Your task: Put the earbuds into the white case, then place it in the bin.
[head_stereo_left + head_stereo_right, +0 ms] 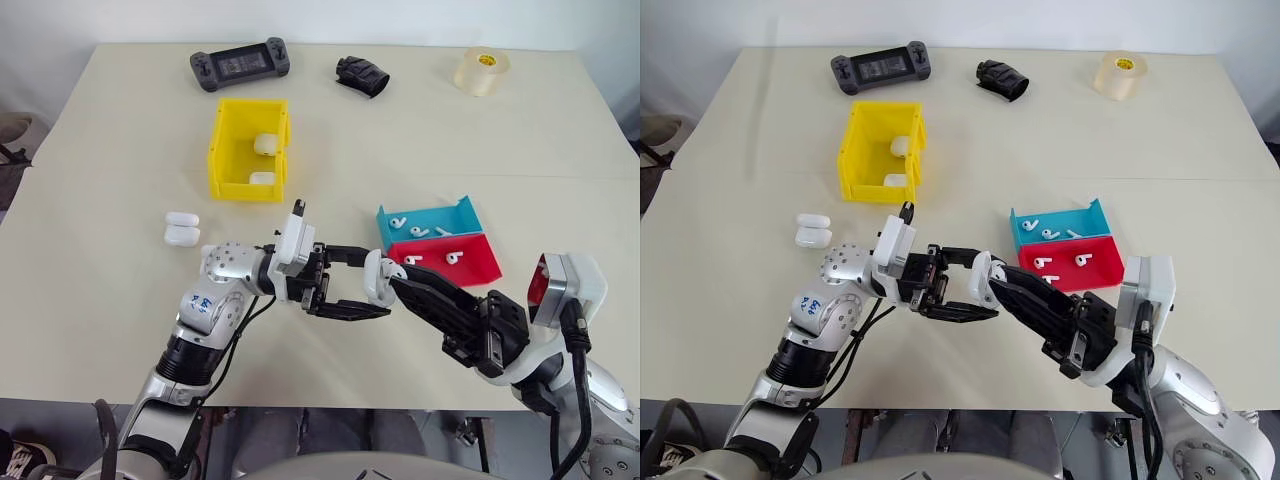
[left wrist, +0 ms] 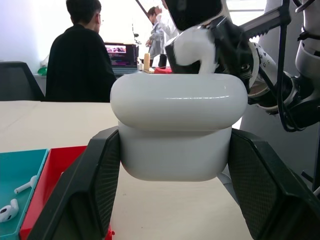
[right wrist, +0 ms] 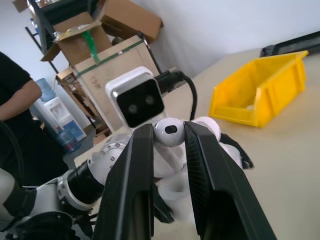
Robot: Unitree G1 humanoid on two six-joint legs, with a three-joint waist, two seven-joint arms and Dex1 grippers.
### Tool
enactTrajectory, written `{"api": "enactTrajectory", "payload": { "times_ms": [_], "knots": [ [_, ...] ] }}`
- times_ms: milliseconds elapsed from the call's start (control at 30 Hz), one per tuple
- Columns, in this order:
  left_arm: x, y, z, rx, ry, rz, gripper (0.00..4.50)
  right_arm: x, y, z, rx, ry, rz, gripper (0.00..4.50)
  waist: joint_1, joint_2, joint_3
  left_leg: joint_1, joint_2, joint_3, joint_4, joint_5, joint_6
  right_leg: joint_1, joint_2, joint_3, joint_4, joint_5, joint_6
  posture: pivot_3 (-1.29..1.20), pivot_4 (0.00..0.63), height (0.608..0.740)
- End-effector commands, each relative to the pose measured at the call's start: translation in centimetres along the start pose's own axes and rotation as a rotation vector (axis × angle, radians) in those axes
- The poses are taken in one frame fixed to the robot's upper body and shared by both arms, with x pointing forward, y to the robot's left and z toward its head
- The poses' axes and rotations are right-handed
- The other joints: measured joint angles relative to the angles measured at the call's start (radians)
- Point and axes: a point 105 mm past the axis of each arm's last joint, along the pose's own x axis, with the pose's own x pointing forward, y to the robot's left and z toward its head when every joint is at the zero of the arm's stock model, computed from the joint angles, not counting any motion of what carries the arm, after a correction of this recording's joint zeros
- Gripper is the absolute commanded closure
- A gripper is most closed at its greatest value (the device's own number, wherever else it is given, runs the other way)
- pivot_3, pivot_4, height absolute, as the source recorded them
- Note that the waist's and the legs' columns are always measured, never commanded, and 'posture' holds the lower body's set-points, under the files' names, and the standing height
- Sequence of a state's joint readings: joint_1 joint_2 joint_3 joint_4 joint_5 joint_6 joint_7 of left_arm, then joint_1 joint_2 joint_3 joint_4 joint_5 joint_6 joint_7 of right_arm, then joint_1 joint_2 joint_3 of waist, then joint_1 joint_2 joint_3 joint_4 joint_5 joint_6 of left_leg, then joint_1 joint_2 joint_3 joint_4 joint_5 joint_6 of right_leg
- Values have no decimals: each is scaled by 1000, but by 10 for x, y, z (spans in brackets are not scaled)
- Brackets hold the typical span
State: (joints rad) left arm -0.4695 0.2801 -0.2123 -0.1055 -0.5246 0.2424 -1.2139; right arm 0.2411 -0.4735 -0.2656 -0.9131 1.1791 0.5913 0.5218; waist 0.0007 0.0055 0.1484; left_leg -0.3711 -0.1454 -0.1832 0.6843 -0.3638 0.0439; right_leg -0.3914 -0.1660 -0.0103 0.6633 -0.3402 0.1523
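1. The left gripper (image 1: pixel 350 282) is closed on the white case (image 2: pixel 177 127): its two black fingers (image 2: pixel 82 195) press the case's lower body from both sides, above the counter (image 1: pixel 120 200).
2. The case's lid (image 2: pixel 179 101) stands open, seen as a rounded white shell above the body in the left wrist view.
3. The right gripper (image 3: pixel 167 150) is closed on one earbud (image 3: pixel 169 132), its rounded head pinched between the two fingers (image 3: pixel 132 180) near their tips.
4. The held earbud sits right at the case's open top, with the right fingers meeting the case from the side opposite the left wrist; whether the stem is already inside I cannot tell.
5. The yellow bin (image 1: pixel 249 150) stands on the counter beyond the case, well apart, with two more white cases (image 1: pixel 266 145) inside.
6. One further open case lies on the counter, to the left of the held case.
7. A blue tray (image 1: pixel 428 222) and a red tray (image 1: pixel 447 261) lie side by side just to the right of the held case, each holding loose earbuds (image 1: pixel 412 259).
8. Far beyond the case, along the counter's back edge, lie a handheld game console (image 1: pixel 240 66), a black object (image 1: pixel 362 76) and a tape roll (image 1: pixel 481 71).
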Motion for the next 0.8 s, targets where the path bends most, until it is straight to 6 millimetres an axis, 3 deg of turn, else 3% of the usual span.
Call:
{"api": "enactTrajectory", "payload": {
  "times_ms": [33,400,767,800],
  "knots": [
    [4,-1,14,45,-31,-20,1688,-2,4,-1,-17,-6,28,3997,-1,0,0,0,0,0,0,0,0,0,0,0,0,0,0,0,150,740],
    [4,-1,15,52,-27,-23,1688,-1,3,-19,-9,42,63,3997,0,0,0,0,0,0,0,0,0,0,0,0,0,0,0,0,150,740],
    [5,-2,15,56,-34,-18,1688,-6,-11,-31,30,91,14,3997,0,0,0,1,0,0,0,0,0,0,0,0,-1,0,0,0,150,740],
    [5,-2,15,57,-34,-17,1688,-7,-9,-32,53,98,31,3647,0,0,0,1,0,0,0,0,0,0,0,0,-1,0,0,0,150,740]
  ]
}}
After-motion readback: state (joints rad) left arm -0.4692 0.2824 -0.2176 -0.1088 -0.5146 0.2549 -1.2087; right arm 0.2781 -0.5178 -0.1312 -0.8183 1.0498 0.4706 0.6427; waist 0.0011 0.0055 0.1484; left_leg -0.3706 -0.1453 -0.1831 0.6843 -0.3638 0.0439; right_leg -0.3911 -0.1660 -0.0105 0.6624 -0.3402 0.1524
